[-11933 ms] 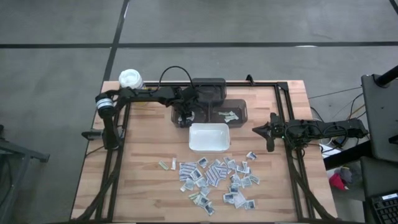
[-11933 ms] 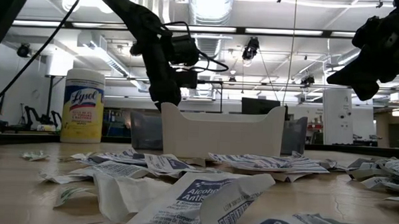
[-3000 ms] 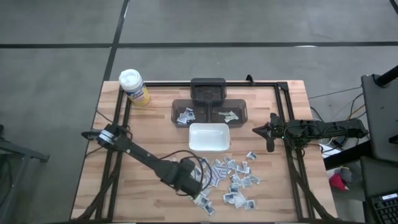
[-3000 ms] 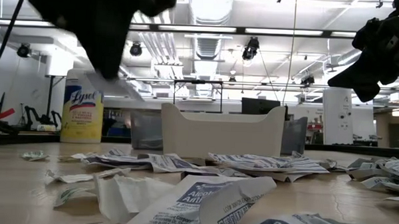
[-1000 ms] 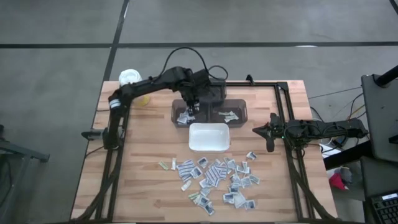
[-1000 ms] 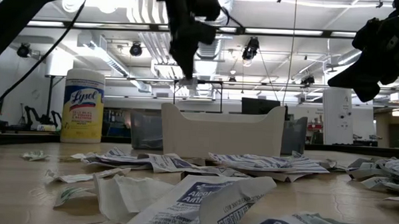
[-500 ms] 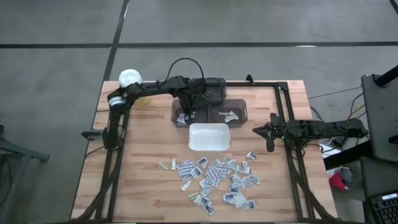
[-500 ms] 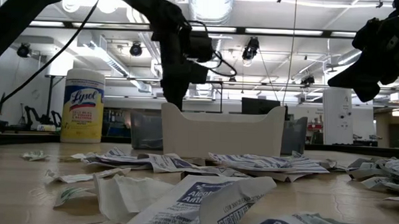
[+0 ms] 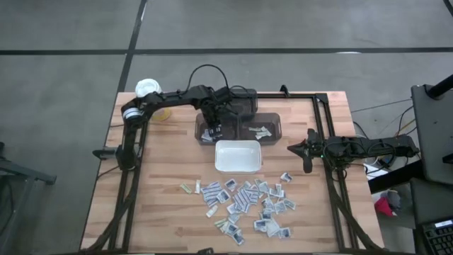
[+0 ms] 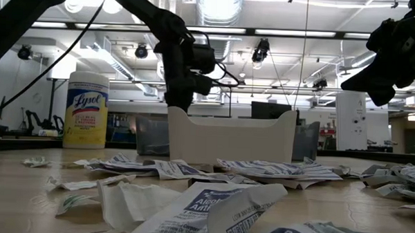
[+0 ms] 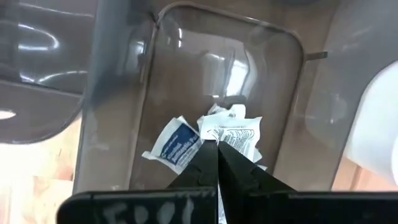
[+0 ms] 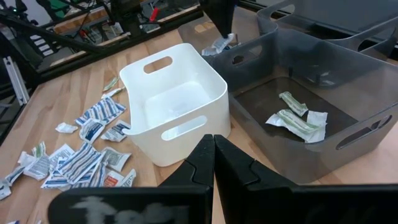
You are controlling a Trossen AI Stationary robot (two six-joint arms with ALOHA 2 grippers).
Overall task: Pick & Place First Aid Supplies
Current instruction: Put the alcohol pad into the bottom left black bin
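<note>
Nearest my low camera, I see the scattered small flat sealed packets [image 9: 244, 205], white and grey with bluish print and a few greenish, lying loose across the near half of the pale wooden slatted surface [image 9: 163, 177]. Just beyond that pile stands the white rectangular plastic tray with cut-out handles [image 9: 238, 156], which shows no contents in the right wrist view. Behind the tray sit the smoky translucent grey plastic bins [image 9: 239, 127]: the left-hand compartment holds a small heap of blue-printed packets [image 11: 205, 140], and the right-hand compartment holds a few greenish-white packets [image 12: 297, 119]. The left gripper [image 9: 214, 132] is lowered over the left-hand compartment; in the left wrist view its two dark fingers meet with no gap, their tips just over the heap of blue-printed packets, and I cannot tell whether a packet is pinched between them. A third dark grey bin [image 9: 237, 101] lies behind these, at the far edge of the surface. At the far left corner stands the yellow cylindrical canister with a white lid [image 9: 148, 91], partly covered by the left arm in the high view. The right gripper [image 9: 306, 150] waits at the right edge of the surface, level with the white tray and well apart from it, its fingers pressed together on nothing.
</note>
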